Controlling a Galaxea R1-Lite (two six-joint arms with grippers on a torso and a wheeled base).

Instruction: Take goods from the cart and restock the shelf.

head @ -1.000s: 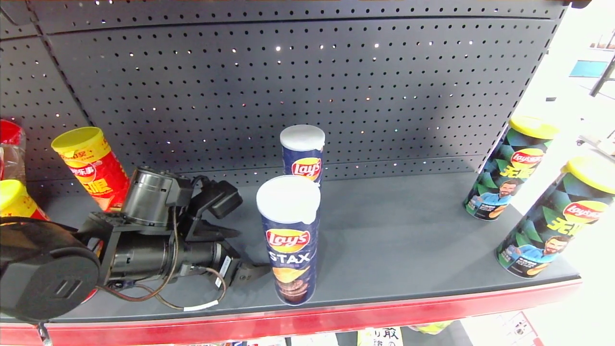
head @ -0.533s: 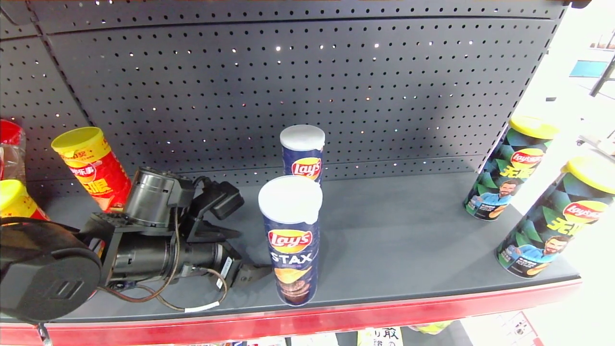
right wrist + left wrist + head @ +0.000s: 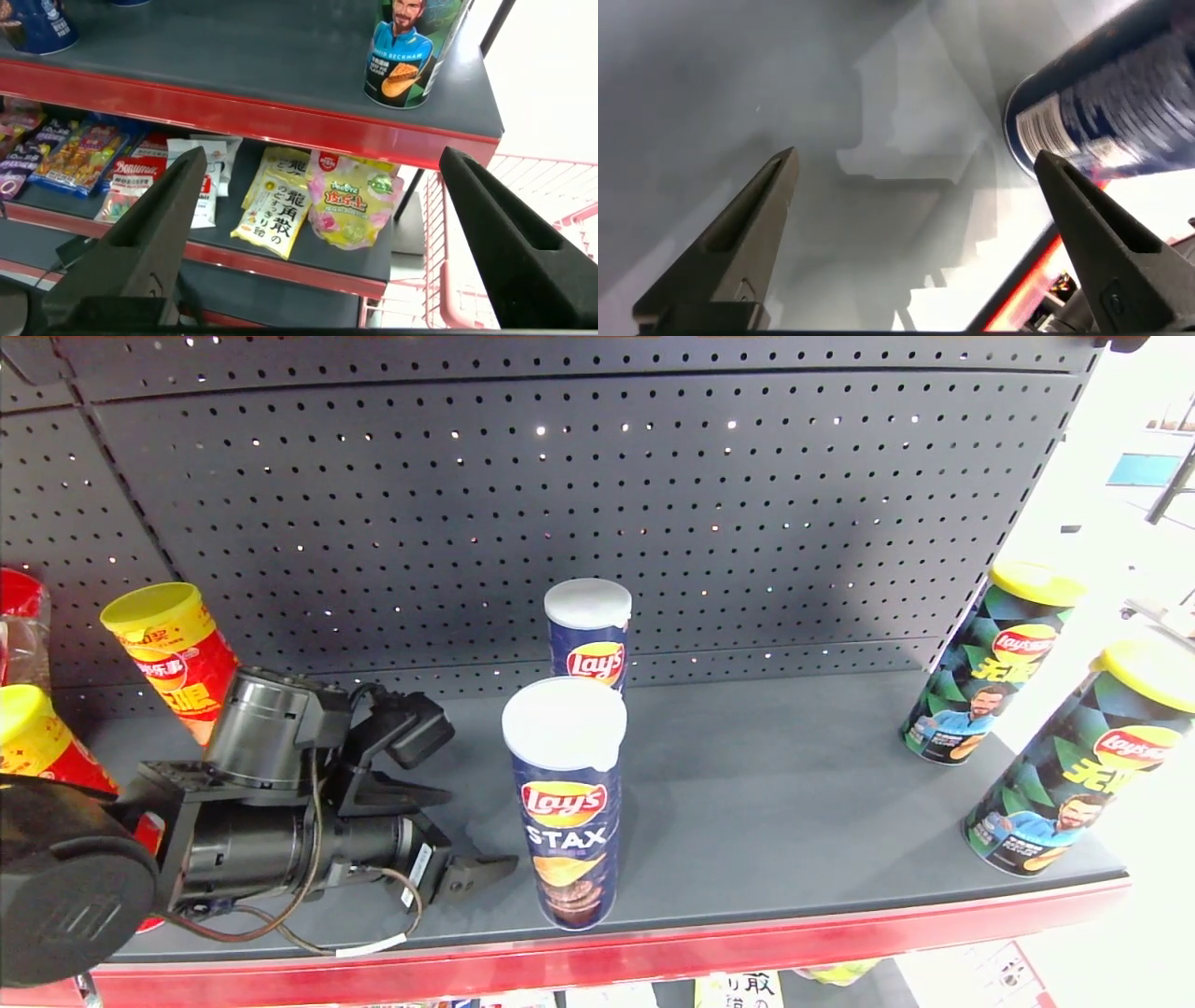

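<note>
At the front of the shelf (image 3: 794,803), just behind its red lip (image 3: 747,938), the front blue chip can (image 3: 565,803) stands upright on its own. Over the last second the left gripper (image 3: 478,829) has drawn back toward the robot's left. Its lower finger, which reached to the can's base a moment ago, is now apart from it with bare shelf between. The jaws are spread wide and hold nothing, and the left wrist view shows the can's bottom just outside one finger. The can itself has hardly shifted and has not tipped. That reads as a placement still being adjusted: the open gripper has only backed off a little, probably so that it can nudge the can into place again.

Lower down, the right gripper (image 3: 322,159) hangs before the shelving, also wide open and empty. It faces a lower shelf of snack packets (image 3: 280,201), with what looks like a red wire cart (image 3: 523,243) to one side.

Directly behind the front can, a second blue can (image 3: 588,635) stands against the back, so the two form a row. The deck is smooth dark grey metal with open room between the blue cans and two green cans (image 3: 990,663) on the right. Red cans with yellow lids (image 3: 177,649) stand on the left behind the arm. A perforated grey back panel (image 3: 560,504) closes the bay, and past the shelf's right end the room is bright.
</note>
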